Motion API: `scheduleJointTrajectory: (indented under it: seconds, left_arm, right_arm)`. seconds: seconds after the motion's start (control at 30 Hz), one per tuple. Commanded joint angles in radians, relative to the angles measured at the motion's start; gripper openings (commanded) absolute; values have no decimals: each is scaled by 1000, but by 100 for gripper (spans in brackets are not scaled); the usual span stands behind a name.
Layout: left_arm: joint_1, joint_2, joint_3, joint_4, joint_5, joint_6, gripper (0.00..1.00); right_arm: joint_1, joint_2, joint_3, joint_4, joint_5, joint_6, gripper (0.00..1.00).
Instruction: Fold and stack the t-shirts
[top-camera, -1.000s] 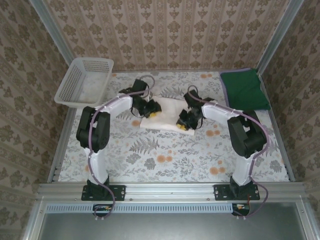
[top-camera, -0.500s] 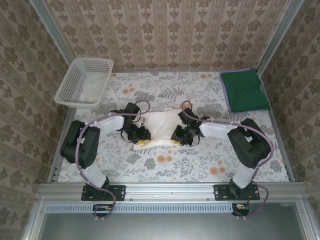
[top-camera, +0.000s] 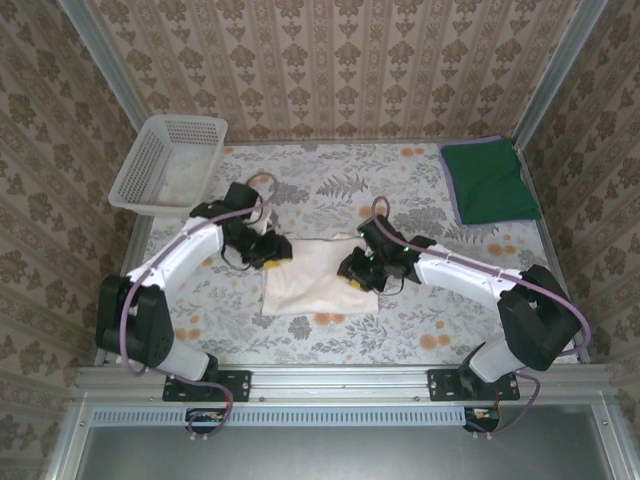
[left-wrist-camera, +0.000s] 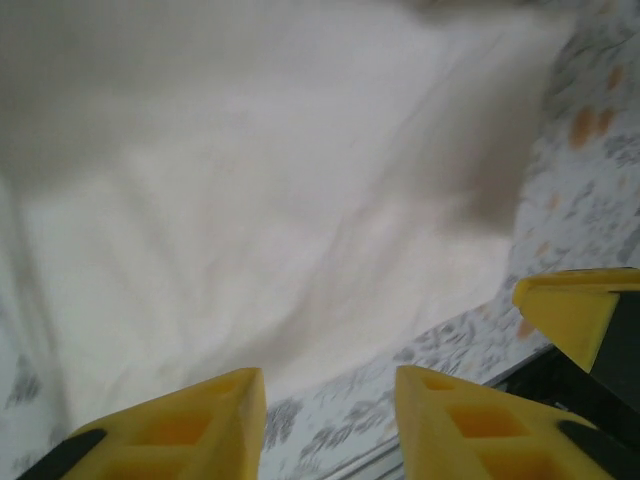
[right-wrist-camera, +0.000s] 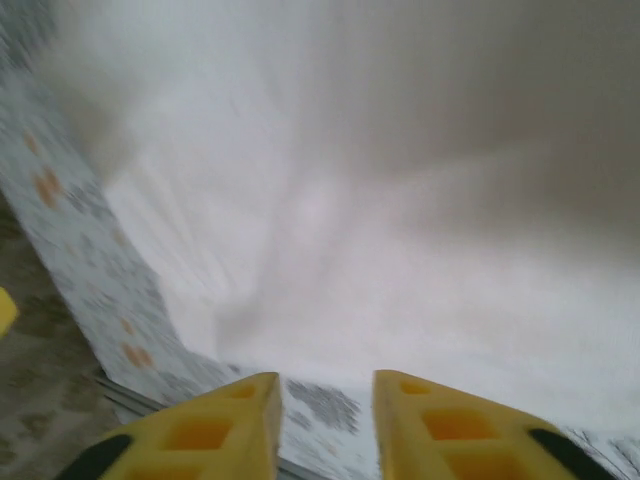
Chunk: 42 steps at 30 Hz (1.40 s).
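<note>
The cream-white t-shirt lies folded flat at the middle of the table, and it spreads wide in the left wrist view and the right wrist view. My left gripper sits at its far left corner, my right gripper at its right edge. The left gripper is open, with bare tablecloth between its yellow fingers. The right gripper is open too, the cloth's edge just beyond its tips. The dark green t-shirt lies folded at the back right.
A white mesh basket stands at the back left corner. The floral tablecloth runs to the metal rail at the near edge. Patterned walls close in the back and both sides.
Both grippers slid the whole cream shirt toward the near edge. The shirt now lies flat, nearer the front. The right jaws have spread off the cloth; the left gripper has drawn back.
</note>
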Motion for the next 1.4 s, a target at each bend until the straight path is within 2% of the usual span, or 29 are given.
scheduleJointTrajectory:
  seconds: [0.0, 0.13, 0.23, 0.43, 0.6, 0.77, 0.83, 0.9, 0.97, 1.0, 1.17, 1.23, 1.3, 1.37]
  left_arm:
    - [-8, 133, 79, 95, 42, -12, 36]
    - [-5, 307, 159, 193, 42, -27, 30]
    - [19, 413, 198, 243, -9, -42, 26]
    - [115, 469, 187, 212, -179, -82, 26]
    - [147, 477, 189, 192, -198, -87, 27]
    - [144, 392, 246, 157, -180, -103, 45]
    - [136, 329, 274, 123, -190, -104, 56]
    - [117, 258, 283, 105, -189, -104, 59]
    - [90, 196, 266, 104, -148, -104, 59]
    - [74, 172, 250, 102, -106, -106, 55]
    - [-2, 113, 101, 148, 215, -130, 36]
    - [-32, 100, -1, 257, 353, -188, 32]
    - [-52, 88, -89, 347, 399, -234, 30]
    - [-108, 110, -125, 372, 423, -238, 26]
  right_arm:
    - [-92, 86, 70, -48, 17, -44, 26]
    - [-162, 244, 185, -97, 2, -120, 20]
    - [-198, 360, 257, -107, -19, -150, 18]
    - [-267, 507, 337, -155, -50, -114, 19]
    - [-284, 503, 315, -124, -76, -61, 26]
    - [-275, 406, 322, -119, -71, -69, 40]
    - [-259, 335, 309, -117, -48, -84, 45]
    - [-231, 267, 276, -97, -43, -85, 46]
    - [-192, 202, 222, -71, -57, -57, 45]
    - [-167, 174, 189, -54, -66, -40, 42]
    - [-35, 78, 17, 54, -74, 75, 20]
    - [12, 56, -69, 147, -70, 146, 13]
    - [41, 54, -124, 208, -59, 184, 9]
    - [54, 66, -148, 232, -56, 197, 7]
